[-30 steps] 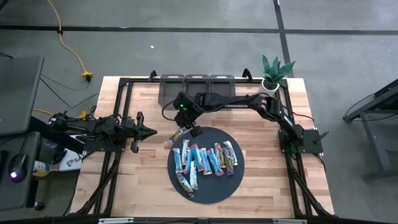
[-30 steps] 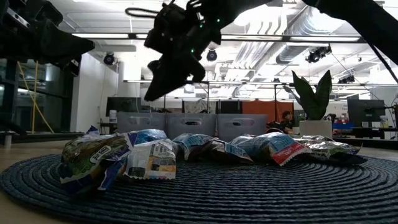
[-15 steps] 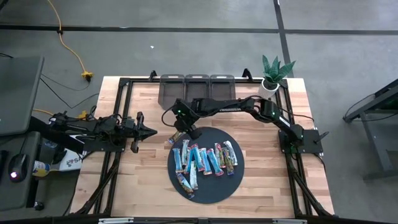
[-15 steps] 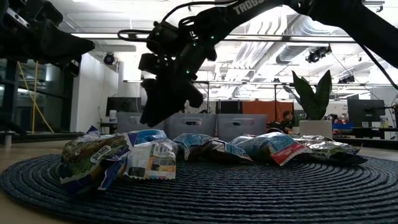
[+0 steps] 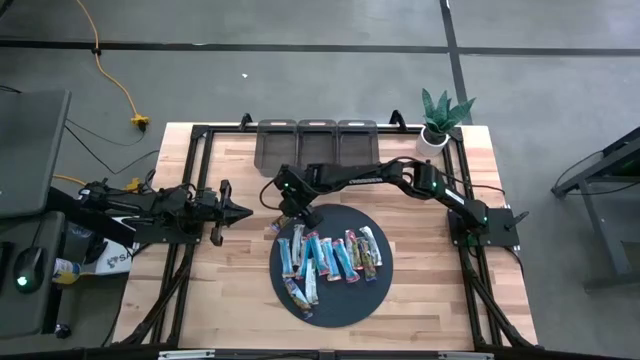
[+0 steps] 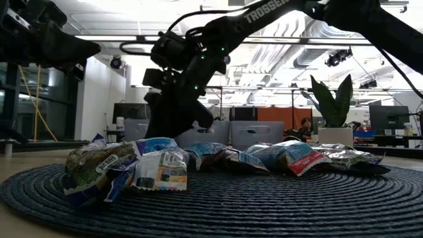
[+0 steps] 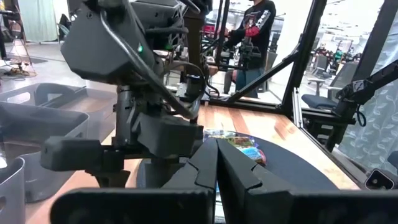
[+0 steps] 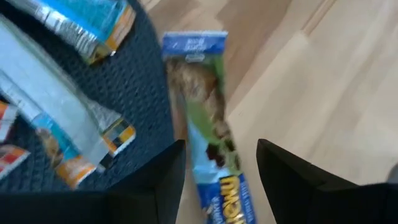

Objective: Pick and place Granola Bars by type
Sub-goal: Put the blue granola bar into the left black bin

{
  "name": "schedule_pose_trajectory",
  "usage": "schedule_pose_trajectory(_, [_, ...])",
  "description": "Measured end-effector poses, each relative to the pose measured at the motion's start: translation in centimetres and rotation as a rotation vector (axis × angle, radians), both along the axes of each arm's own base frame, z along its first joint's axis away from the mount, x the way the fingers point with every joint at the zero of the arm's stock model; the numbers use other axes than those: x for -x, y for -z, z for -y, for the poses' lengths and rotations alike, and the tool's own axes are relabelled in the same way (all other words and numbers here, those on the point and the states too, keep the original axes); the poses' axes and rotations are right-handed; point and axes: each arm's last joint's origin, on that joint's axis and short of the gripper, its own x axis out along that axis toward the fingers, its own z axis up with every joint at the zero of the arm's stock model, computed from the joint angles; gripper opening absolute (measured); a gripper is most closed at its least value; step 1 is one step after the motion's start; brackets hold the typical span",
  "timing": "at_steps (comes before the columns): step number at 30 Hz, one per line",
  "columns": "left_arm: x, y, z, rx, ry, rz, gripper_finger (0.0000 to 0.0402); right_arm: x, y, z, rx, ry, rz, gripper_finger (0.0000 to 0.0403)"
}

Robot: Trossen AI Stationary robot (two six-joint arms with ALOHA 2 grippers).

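Several granola bars (image 5: 330,258), light blue, red and silver, lie side by side on a round dark mat (image 5: 340,305). One green-and-blue bar (image 8: 208,118) lies apart at the mat's far left rim, wholly on the wood (image 5: 284,219). My right gripper (image 8: 219,144) is open and low over this bar, pointing down, with one finger on either side of it; I see no touch. In the low view the right gripper (image 6: 168,125) hangs just behind the pile of bars (image 6: 158,162). My left gripper (image 5: 238,210) is shut and waits left of the mat.
Three grey bins (image 5: 317,135) stand in a row at the table's far edge. A potted plant (image 5: 440,115) sits at the far right corner. Bare wood lies left and right of the mat. A person (image 7: 255,37) stands in the room beyond the table.
My right gripper has come down and moved a little toward the table's left, from above the mat's far rim to just over the lone green-and-blue bar. The bars have kept still.
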Motion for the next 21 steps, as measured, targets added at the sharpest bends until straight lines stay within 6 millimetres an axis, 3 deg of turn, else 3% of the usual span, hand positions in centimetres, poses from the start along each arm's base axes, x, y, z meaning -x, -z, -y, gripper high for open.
schedule_pose_trajectory(21, [0.0, 0.0, 0.0, 0.000, 0.000, 0.000, 0.0001, 0.0, 0.6, 1.8, -0.078, 0.091, 0.002, 0.0181])
